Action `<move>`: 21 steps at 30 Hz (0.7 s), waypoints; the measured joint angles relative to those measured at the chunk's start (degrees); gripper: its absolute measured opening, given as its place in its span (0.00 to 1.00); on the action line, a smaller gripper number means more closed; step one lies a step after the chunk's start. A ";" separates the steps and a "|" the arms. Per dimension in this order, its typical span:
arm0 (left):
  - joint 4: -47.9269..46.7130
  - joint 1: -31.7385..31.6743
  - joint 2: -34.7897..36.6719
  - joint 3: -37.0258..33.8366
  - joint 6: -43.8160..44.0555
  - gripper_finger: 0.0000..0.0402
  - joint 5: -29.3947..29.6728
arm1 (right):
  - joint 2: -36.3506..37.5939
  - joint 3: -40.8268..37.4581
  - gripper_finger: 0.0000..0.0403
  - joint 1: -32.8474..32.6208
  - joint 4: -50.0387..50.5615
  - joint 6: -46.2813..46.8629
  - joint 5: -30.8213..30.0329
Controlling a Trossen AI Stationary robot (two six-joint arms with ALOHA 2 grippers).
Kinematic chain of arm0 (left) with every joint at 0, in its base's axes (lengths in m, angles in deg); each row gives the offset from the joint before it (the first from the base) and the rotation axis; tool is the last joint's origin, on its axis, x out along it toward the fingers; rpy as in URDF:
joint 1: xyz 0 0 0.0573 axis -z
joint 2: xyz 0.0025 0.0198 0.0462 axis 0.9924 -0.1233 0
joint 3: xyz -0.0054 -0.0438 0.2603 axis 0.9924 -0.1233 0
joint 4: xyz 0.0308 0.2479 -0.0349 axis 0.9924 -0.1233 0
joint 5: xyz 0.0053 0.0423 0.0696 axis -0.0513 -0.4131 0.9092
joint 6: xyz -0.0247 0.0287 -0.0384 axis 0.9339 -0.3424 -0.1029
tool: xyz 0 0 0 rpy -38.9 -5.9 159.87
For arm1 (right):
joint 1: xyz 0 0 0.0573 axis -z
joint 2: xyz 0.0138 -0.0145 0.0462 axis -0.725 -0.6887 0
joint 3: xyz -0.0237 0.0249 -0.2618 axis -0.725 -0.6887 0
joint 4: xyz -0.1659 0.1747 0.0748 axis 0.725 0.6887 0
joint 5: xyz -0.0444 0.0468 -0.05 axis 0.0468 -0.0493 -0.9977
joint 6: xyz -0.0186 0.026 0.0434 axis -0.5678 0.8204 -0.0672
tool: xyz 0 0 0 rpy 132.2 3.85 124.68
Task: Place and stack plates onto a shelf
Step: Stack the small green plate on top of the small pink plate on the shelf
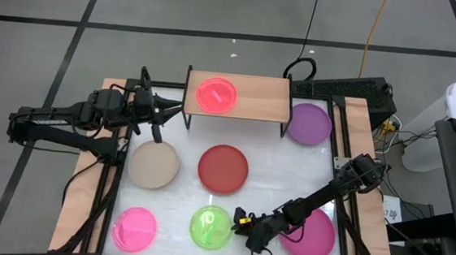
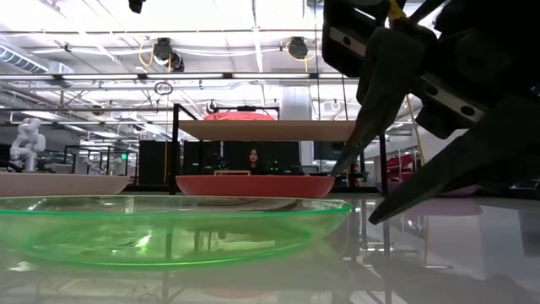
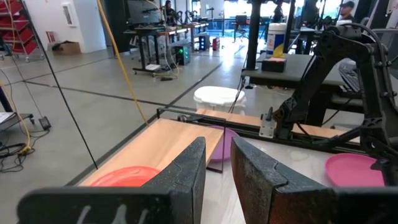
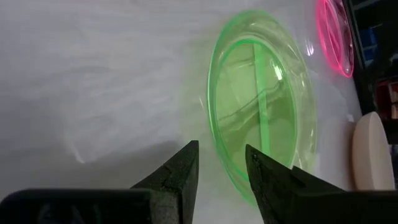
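Observation:
The light-wood shelf [image 1: 255, 97] stands at the table's far edge, and a small pink-red plate [image 1: 217, 94] rests flat on its left half. A small green plate [image 1: 210, 228] lies near the front edge. My right gripper [image 1: 237, 220] is low at that plate's right rim, slanting down. It is open by a narrow gap, and in the right wrist view the rim [image 4: 217, 155] lies just beyond the fingertips. No touch shows. My left gripper [image 1: 172, 107] hovers level by the shelf's left end, open by a narrow gap with nothing in it [image 3: 217, 155].
Flat on the white tabletop lie a beige plate [image 1: 153, 164], a red plate [image 1: 223, 168] and a small pink plate [image 1: 134, 228]. A purple plate [image 1: 308, 123] lies right of the shelf, and a magenta plate [image 1: 313, 240] lies under my right arm. Wooden strips [image 1: 75, 205] line both table sides.

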 joint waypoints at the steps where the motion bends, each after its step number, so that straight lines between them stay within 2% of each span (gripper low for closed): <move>1: 0.00 -0.01 0.00 0.00 0.00 0.21 0.01 | 0.00 0.00 0.28 0.00 0.23 -0.10 -0.02; 12: 0.00 0.00 0.01 0.00 0.00 0.21 0.01 | -1.09 0.25 0.28 0.42 0.19 -5.28 -0.17; 21: 0.00 0.01 0.00 0.00 0.00 0.21 0.00 | -6.33 5.72 0.28 0.44 2.54 -8.30 -3.41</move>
